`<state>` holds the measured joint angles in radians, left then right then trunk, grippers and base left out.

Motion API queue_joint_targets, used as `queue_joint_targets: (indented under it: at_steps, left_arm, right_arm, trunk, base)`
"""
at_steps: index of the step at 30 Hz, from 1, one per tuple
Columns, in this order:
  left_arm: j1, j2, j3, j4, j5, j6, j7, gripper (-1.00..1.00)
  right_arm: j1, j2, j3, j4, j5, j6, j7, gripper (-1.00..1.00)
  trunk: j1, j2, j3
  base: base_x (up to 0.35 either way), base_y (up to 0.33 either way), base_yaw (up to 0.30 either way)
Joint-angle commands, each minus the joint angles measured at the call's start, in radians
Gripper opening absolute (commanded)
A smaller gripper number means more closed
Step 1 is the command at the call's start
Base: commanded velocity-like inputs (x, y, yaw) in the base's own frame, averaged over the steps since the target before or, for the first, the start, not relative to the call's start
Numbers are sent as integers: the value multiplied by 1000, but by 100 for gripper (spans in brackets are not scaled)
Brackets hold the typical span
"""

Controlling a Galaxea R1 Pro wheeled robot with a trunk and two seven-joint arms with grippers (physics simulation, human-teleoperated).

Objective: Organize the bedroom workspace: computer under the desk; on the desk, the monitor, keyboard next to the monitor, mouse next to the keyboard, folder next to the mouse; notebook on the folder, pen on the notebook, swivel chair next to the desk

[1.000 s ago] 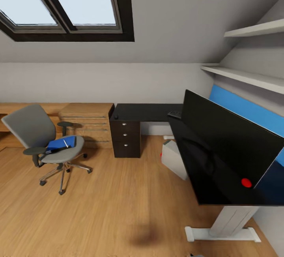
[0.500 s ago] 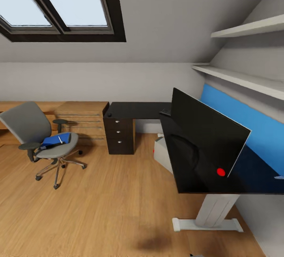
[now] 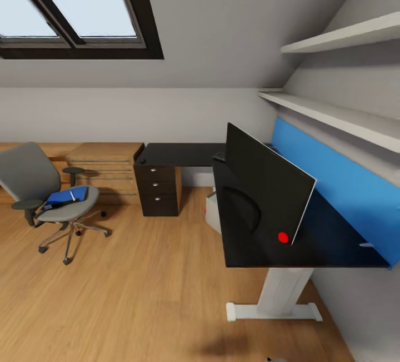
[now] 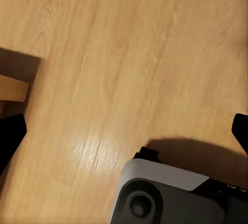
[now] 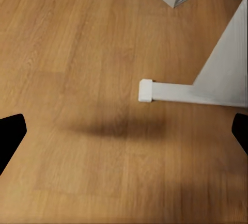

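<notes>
A wide black monitor [image 3: 266,195] stands upright on the black L-shaped tabletop [image 3: 183,154] at right, a keyboard [image 3: 219,157] just behind it. The grey computer [image 3: 213,212] sits beneath. Far left, the grey swivel chair [image 3: 39,184] carries a blue folder [image 3: 65,197] with a white pen [image 3: 73,196] on top.

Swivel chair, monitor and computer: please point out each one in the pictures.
swivel chair [image 3: 25,170]: head view, on its grey backrest.
monitor [image 3: 264,184]: head view, on the black back of the screen.
computer [image 3: 213,213]: head view, on its light grey side under the desk.

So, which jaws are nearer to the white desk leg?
Right. They hang above the floor beside the desk leg; the left jaws hang above floor by the robot's base.
</notes>
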<state>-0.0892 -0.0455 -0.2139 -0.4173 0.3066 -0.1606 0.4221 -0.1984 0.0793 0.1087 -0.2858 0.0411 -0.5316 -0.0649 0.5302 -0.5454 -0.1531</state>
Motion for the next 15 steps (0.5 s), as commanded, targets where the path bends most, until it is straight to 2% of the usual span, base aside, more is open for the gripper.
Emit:
queue_joint_targets:
  at_steps: [1,4,11,15]
  left_arm:
    - [-1,1,-8,0,11,-5,7,100]
    - [-1,1,-6,0,13,-5,7,100]
    - [-1,1,-6,0,14,-23,7,100]
    - [-1,1,-6,0,14,-41,8,100]
  right_arm:
    - [-1,0,4,1,4,-2,-6,100]
    - [-1,-1,5,1,4,-2,-5,100]
    - [-1,-1,4,1,4,-2,-4,100]
    - [-1,-1,4,1,5,-2,-4,100]
  trunk:
    - [0,-2,-2]
    - [0,-2,-2]
    - [-26,47,20]
    - [-42,75,33]
  base:
    - [-3,-83,-200]
    - [-1,-36,-253]
    - [0,-9,-275]
    - [0,-1,-117]
